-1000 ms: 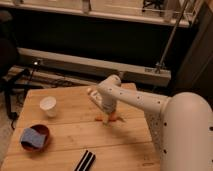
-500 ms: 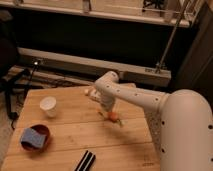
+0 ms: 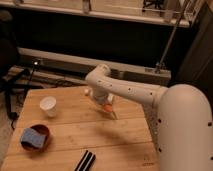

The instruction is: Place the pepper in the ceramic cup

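Tool (image 3: 106,103) tip above the table, can't tell if pepper gripped, ceramic cup (image 3: 48,106) well apart.

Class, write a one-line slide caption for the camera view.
Pincer raised above the wooden table, the white ceramic cup standing apart nearby.

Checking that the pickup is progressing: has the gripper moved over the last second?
Yes. The gripper, above the table, has shifted up and slightly left in view, toward the ceramic cup, which stayed put.
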Robot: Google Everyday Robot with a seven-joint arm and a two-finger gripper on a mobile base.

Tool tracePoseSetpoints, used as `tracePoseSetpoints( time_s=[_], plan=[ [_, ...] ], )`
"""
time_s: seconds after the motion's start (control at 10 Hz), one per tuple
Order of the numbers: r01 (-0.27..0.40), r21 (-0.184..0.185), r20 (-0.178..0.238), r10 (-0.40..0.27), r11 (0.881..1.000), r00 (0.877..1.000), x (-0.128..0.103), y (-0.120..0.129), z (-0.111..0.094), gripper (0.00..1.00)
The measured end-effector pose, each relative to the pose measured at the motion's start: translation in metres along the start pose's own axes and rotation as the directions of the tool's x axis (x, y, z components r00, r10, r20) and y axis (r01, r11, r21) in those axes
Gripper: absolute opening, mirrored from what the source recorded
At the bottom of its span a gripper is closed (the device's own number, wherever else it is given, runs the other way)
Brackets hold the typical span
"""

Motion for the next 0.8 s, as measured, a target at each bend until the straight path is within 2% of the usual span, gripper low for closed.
tracePoseSetpoints(
  time_s=[0.1,0.2,0.3,0.5,0.6,0.7,0.8],
  plan=[
    [0.005,-0.012,-0.073,-0.006,1.0,0.997,0.041,-0.005,-0.016,0.13],
    [0.025,-0.023,-0.15,-0.028,0.999,0.988,0.09,-0.013,-0.035,0.04],
    [0.047,-0.033,-0.215,-0.053,0.998,0.975,0.134,-0.022,-0.052,0.0],
    [0.089,-0.059,-0.338,-0.104,0.994,0.935,0.211,-0.03,-0.081,0.0],
    [0.111,-0.066,-0.397,-0.128,0.992,0.909,0.247,-0.038,-0.094,0.0],
    [0.127,-0.066,-0.447,-0.144,0.99,0.883,0.275,-0.046,-0.104,0.0],
    [0.143,-0.053,-0.504,-0.15,0.988,0.851,0.297,-0.055,-0.115,0.0]
  ],
)
